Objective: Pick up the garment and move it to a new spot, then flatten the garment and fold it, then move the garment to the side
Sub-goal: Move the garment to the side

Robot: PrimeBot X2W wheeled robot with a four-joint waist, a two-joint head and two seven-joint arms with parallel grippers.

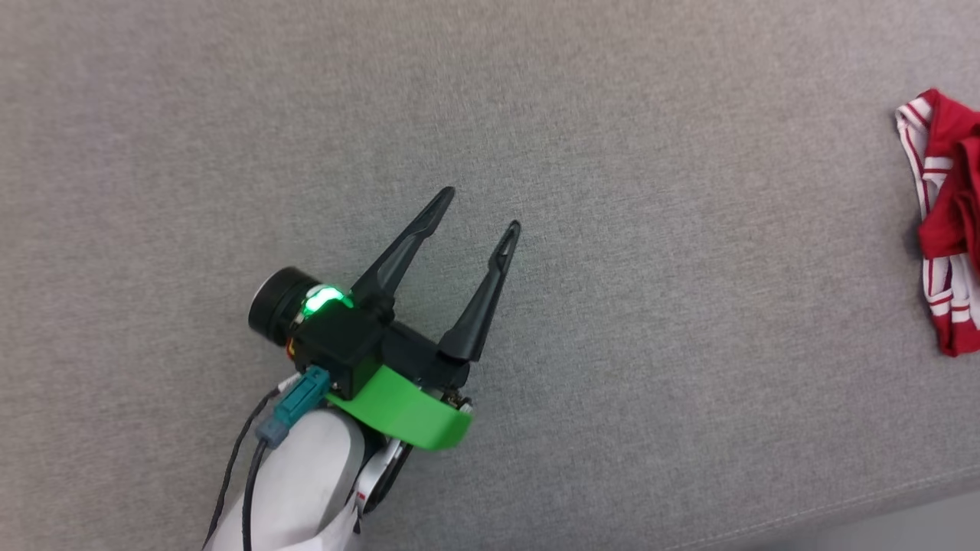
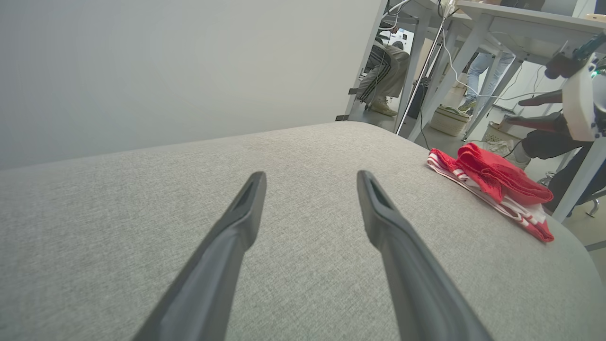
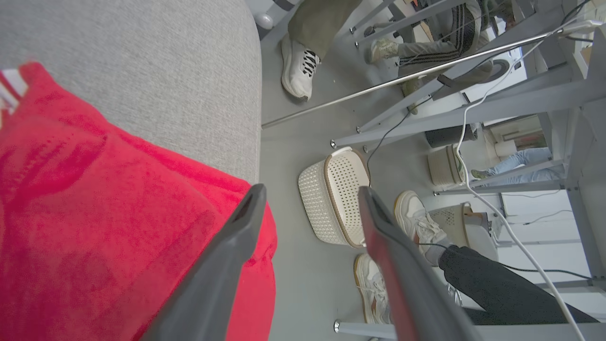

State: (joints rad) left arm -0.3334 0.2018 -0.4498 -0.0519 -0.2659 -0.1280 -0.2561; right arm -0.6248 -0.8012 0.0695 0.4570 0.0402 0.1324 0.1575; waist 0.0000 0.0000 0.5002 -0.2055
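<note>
red striped-trim jersey garment (image 1: 945, 229) is judged soft, light; to be pinched at bunched edge. left gripper (image 1: 481, 208) & right gripper (image 3: 311, 189) are seen spread, empty.

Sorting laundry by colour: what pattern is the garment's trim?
The garment has red-and-white striped trim, clearest in the head view.

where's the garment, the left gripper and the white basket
garment (image 2: 497, 182): left wrist view, red top fold
left gripper (image 1: 481, 208): head view, midway between fingertips
white basket (image 3: 316, 199): right wrist view, perforated side wall

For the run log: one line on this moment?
shirt: bunched, cushion edge | left end effector: open, empty | right end effector: open, near shirt
</note>
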